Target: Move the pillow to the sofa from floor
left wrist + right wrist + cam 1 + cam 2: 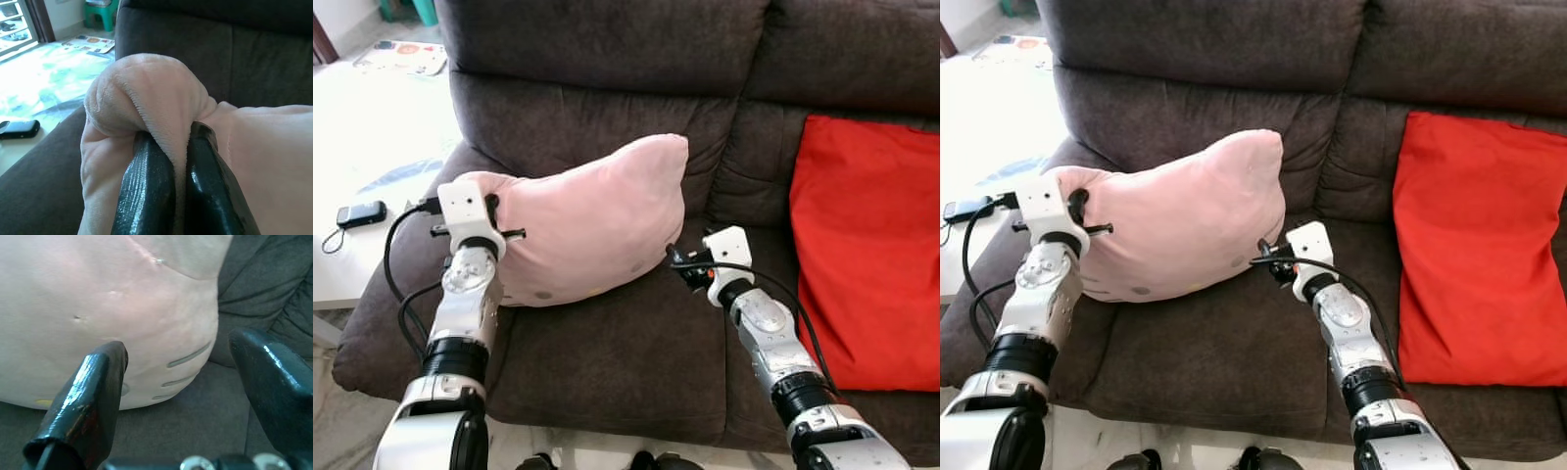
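Note:
The pink pillow [597,220] lies on the dark grey sofa [607,362], its back leaning on the backrest. My left gripper [494,211] is shut on the pillow's left corner; in the left wrist view both black fingers [146,191] pinch a fold of the pink fabric [146,93]. My right gripper [675,257] stands open just off the pillow's lower right edge. The right wrist view shows its two fingers [93,396] spread apart, with the pillow [112,308] close ahead and not between them.
A red cushion [867,245] leans on the sofa's right half. A white table [352,127] stands left of the sofa with a black phone [360,213] on it. A green stool [100,12] stands beyond.

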Tool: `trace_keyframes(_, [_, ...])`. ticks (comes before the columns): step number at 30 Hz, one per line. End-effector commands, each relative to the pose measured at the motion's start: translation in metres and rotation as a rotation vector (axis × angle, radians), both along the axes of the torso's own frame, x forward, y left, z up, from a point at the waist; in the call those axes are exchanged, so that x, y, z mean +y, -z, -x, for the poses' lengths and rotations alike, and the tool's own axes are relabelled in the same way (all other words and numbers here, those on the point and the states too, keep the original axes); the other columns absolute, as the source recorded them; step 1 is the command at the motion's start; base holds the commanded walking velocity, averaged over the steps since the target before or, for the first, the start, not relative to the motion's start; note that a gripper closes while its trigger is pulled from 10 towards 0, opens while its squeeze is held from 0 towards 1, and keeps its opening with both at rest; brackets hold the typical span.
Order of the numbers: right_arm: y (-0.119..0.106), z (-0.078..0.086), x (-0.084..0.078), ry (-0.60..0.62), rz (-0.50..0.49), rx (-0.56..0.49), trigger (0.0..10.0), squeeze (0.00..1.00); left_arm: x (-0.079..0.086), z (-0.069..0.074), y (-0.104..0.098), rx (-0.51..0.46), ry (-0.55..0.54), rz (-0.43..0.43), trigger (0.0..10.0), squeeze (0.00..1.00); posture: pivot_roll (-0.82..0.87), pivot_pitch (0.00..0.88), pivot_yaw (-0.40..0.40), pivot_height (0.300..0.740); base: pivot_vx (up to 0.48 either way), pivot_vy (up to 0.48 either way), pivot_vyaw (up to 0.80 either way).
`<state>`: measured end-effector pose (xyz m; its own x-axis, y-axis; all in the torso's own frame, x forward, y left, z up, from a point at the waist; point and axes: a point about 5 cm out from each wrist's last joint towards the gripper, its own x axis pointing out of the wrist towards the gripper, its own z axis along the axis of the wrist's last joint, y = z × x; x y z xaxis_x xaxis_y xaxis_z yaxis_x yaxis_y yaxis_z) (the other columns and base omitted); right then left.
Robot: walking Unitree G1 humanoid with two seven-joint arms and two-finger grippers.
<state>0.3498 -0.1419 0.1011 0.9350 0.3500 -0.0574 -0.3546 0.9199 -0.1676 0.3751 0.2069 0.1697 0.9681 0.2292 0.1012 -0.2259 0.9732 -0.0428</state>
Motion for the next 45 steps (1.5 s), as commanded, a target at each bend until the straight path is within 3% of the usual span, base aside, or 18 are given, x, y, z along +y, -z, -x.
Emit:
trace_keyframes(1, [0.003,0.004,-0.004,0.016,-0.009,0.01,10.0,0.0,0.017,0.001,-0.004,-0.02,-0.063,0.016,10.0,0.0,0.09,0.189,-0.044,0.74,0.0,0.0,0.0])
trace_keyframes(8, [0.01,0.013,-0.004,0.022,-0.018,0.024,10.0,0.0,0.048,0.007,0.001,0.0,-0.197,0.007,10.0,0.0,0.09,0.192,-0.044,0.74,0.0,0.0,0.0])
trace_keyframes(14, [0.011,0.015,-0.003,0.023,-0.02,0.033,10.0,0.0,0.079,0.023,0.015,0.039,-0.317,0.02,10.0,0.0,0.09,0.183,-0.047,0.74,0.0,0.0,0.0])
trace_keyframes(20, [0.008,0.014,-0.004,0.031,-0.013,0.032,10.0,0.0,0.07,0.021,0.02,0.032,-0.265,0.02,10.0,0.0,0.09,0.175,-0.051,0.74,0.0,0.0,0.0])
trace_keyframes(24, [0.006,0.014,-0.004,0.04,-0.014,0.027,10.0,0.0,0.046,0.015,0.018,-0.016,-0.154,0.019,10.0,0.0,0.08,0.165,-0.052,0.74,0.0,0.0,0.0])
trace_keyframes(27, [0.005,0.014,-0.004,0.044,-0.015,0.025,10.0,0.0,0.043,0.013,0.016,-0.027,-0.142,0.028,10.0,0.0,0.08,0.165,-0.052,0.74,0.0,0.0,0.0])
trace_keyframes(33, [0.005,0.015,-0.004,0.051,-0.02,0.021,10.0,0.0,0.051,0.01,0.011,-0.036,-0.201,0.11,10.0,0.0,0.08,0.158,-0.051,0.74,0.0,0.0,0.0])
trace_keyframes(38, [0.004,0.016,-0.002,0.053,-0.027,0.02,10.0,0.0,0.058,0.008,0.007,-0.034,-0.238,0.111,10.0,0.0,0.08,0.164,-0.049,0.74,0.0,0.0,0.0])
trace_keyframes(45, [0.005,0.018,0.001,0.052,-0.033,0.024,10.0,0.0,0.068,0.007,0.006,-0.03,-0.344,0.192,10.0,0.0,0.08,0.177,-0.048,0.74,0.0,0.0,0.0])
